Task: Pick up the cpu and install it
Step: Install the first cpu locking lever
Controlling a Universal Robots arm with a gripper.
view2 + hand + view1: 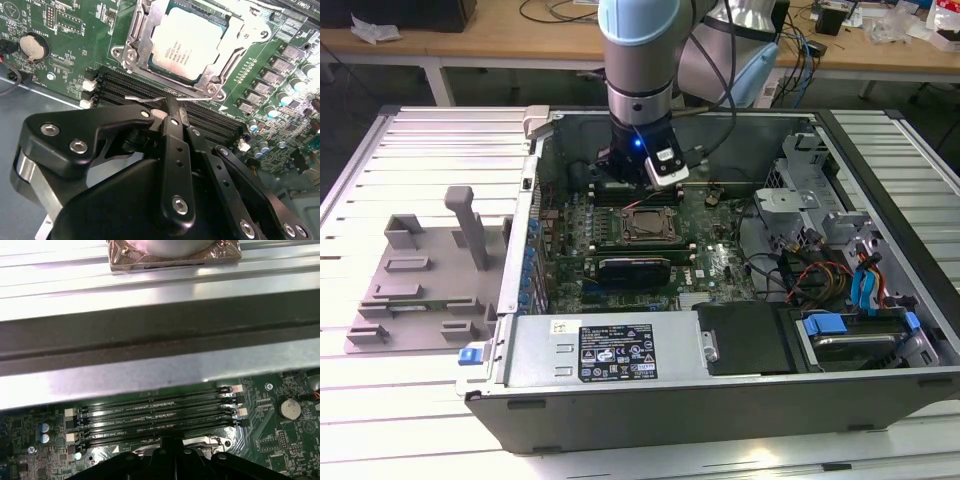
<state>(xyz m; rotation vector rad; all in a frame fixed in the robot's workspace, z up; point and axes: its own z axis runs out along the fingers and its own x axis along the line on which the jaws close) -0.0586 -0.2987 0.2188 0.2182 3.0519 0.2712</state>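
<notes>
Cpu (187, 42): lies flat inside the socket (127, 50), apparently installed.
Gripper (170, 102): pinched narrow and empty, nothing left to carry, just beside the socket.

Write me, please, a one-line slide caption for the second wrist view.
The cpu sits in the motherboard socket, with the gripper above the memory slots beside it.

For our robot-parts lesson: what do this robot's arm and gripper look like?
The arm is a silver-grey cylinder with a pale blue joint cap and a small blue light at its black wrist. A small white box sits there, dark cables trailing off. The gripper is matte black linked bars with silver screw heads.
</notes>
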